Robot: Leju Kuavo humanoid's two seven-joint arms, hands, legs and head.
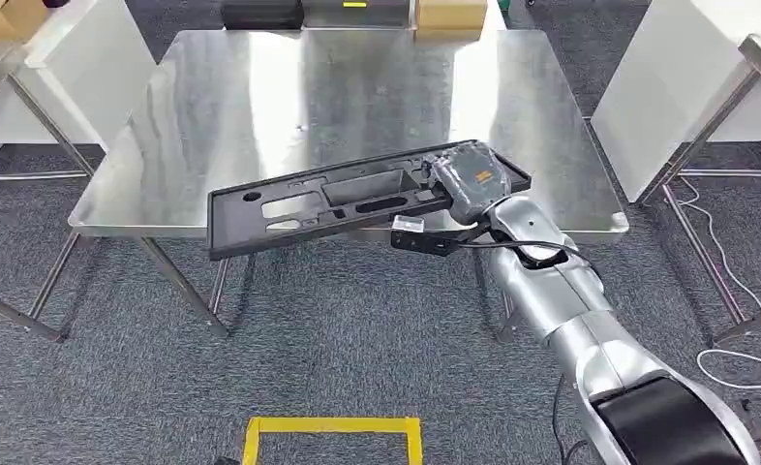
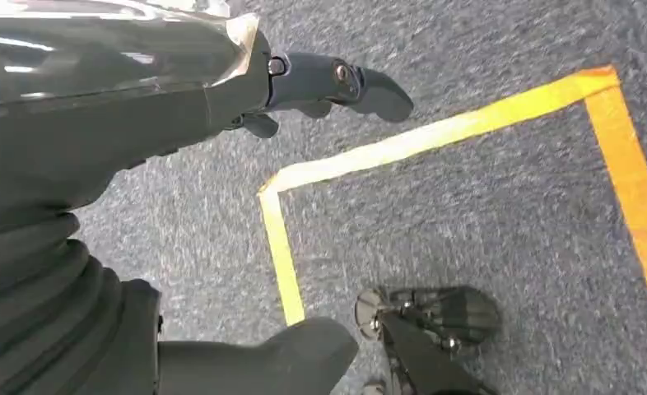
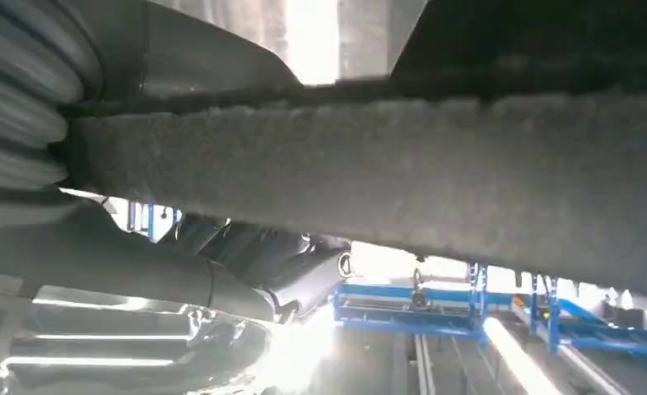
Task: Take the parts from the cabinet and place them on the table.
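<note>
A long black plastic part [image 1: 357, 199] with several cut-outs is held by my right hand [image 1: 473, 179] at its right end. It hangs level over the near edge of the steel table [image 1: 260, 107], its left end jutting past the edge. In the right wrist view the part's grey felted underside [image 3: 386, 173] crosses close to the camera, with my right hand [image 3: 139, 271] around it. My left hand [image 2: 221, 82] hangs above the carpet, its fingers [image 2: 345, 82] apart and holding nothing.
White cabinets [image 1: 686, 77] flank the table on both sides, with metal frames [image 1: 28, 116] beside them. Cardboard boxes [image 1: 449, 15] sit beyond the table's far edge. Yellow floor tape [image 1: 333, 426] marks the carpet near me. A white cable [image 1: 745, 291] lies on the floor at right.
</note>
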